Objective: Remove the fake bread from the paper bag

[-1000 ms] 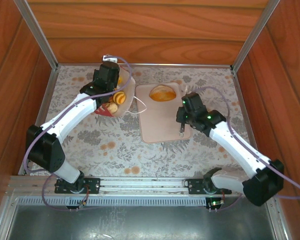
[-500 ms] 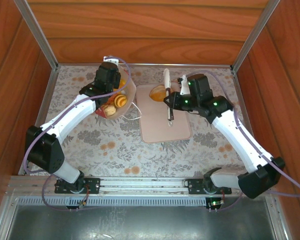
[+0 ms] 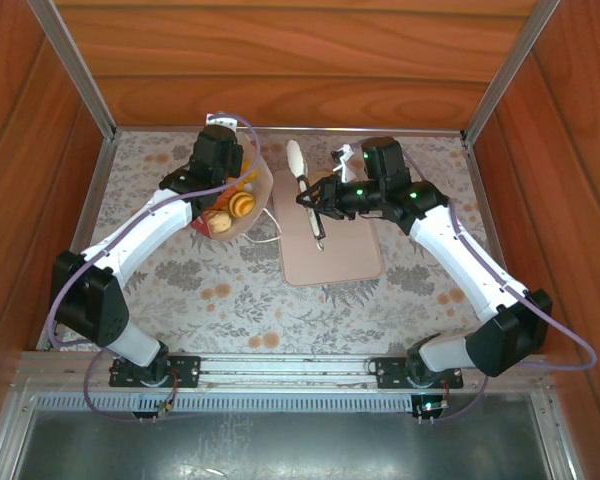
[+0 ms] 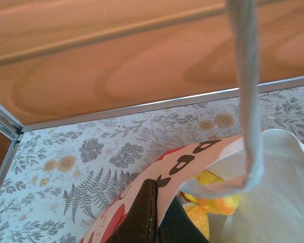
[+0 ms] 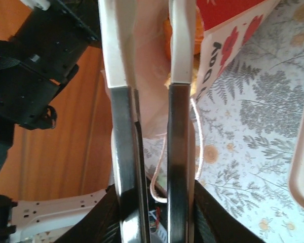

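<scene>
Got floral-print desk (image 3: 180, 285) across the middle of the top view, wood walls (image 3: 280, 60) around it. Beige tray (image 3: 345, 260) lying flat at frame centre. Just left of the tray, upper left of centre: paper bag (image 3: 262, 185), tipped so the mouth faces up toward the camera, red lower part with white marks.

Left pincer (image 4: 156, 223) clamped together on the bag's rim. Seen at bottom centre of the left wrist view, paper edge pinched between the dark fingers.

Right pincer (image 5: 151, 20) over the tray's left edge, close beside the bag and aimed at it. Fingers slightly apart with a narrow gap, white-tipped tongs gripped. Bag paper and a bit of orange visible through the gap at the top of the right wrist view.

Fake bread (image 3: 242, 203) inside the bag, glossy orange-yellow pieces showing in the mouth. Can't count them.

White cord handle (image 4: 247, 101) looping up from the rim, upper right of the left wrist view. Second cord (image 3: 272, 228) lying on the desk between bag and tray.
</scene>
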You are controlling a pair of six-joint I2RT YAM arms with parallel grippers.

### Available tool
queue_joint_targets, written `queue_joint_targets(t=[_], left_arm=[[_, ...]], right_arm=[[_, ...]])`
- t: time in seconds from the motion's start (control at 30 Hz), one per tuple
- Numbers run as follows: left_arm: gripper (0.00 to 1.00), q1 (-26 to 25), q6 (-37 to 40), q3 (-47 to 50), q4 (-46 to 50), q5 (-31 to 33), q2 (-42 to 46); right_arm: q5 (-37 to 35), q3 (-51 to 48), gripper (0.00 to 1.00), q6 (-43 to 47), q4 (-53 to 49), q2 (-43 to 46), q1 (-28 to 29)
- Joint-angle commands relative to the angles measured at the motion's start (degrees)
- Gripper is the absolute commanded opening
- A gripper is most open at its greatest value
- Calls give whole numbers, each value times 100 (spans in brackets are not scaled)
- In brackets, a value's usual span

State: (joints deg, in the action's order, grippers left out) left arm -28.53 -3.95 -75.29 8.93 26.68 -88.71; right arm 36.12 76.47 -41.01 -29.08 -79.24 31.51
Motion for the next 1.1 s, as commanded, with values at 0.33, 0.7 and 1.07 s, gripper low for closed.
queue_joint_targets(t=[0.33, 0.7, 1.07], left_arm=[[0, -185, -142, -405, -40, 488, -380], [0, -422, 192, -340, -123, 982, -488], [0, -817, 393, 33, -559, 1253, -586]], right_arm=[[669, 61, 46, -628, 669, -409, 406], [805, 148, 45, -720, 400, -1100, 563], [488, 428, 47, -299, -432, -1764, 524]])
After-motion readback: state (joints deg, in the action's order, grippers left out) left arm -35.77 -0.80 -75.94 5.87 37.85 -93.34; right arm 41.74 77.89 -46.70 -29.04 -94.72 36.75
